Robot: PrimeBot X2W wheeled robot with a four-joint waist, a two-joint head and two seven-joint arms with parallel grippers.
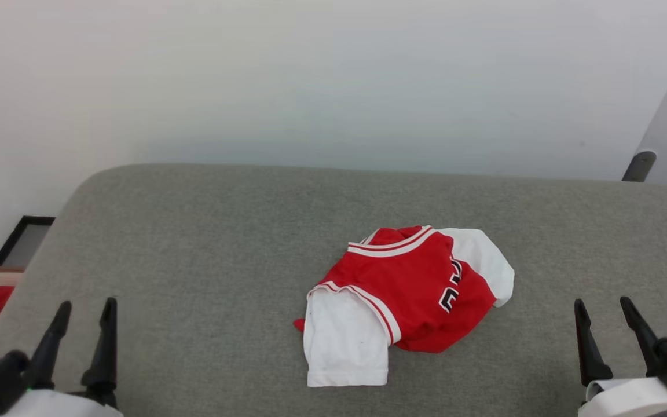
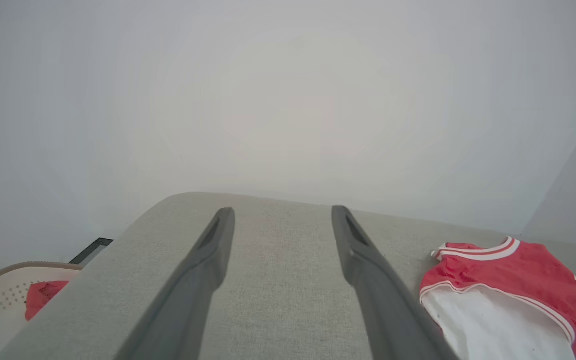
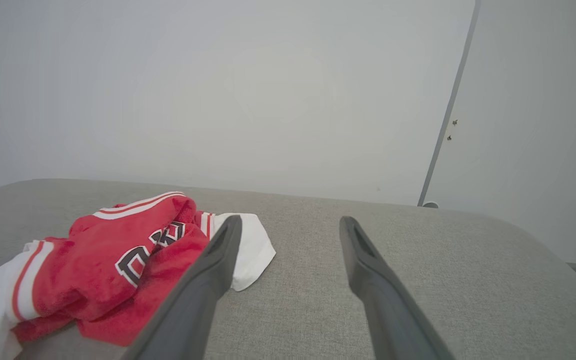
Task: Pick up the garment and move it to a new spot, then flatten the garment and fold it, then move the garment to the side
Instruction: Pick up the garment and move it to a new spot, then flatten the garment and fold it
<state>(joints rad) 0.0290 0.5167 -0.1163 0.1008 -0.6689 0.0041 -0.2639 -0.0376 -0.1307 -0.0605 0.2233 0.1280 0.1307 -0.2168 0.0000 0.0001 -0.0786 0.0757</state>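
Though crumpled, one garment (image 1: 409, 289) between two spread end effectors (image 1: 88, 302) (image 1: 601, 300)

Bright, soft, even light here. The wall (image 1: 333, 81) washes out pale and hazy in both wrist views. A faint shadow hugs the garment (image 1: 409, 284) on the counter (image 1: 194, 260). Head view is crisp; wrist views bow at the edges.

The left gripper (image 1: 88, 302) is sitting at 7 o'clock in the head view. Its two dark fingers (image 1: 52, 341) are pointing toward 12, standing wide apart and holding nothing. The right gripper (image 1: 601, 301) is sitting at 5 o'clock with its fingers likewise spread, pointing toward 12 and empty. A pale wrist casing (image 1: 629, 399) is showing beneath it.
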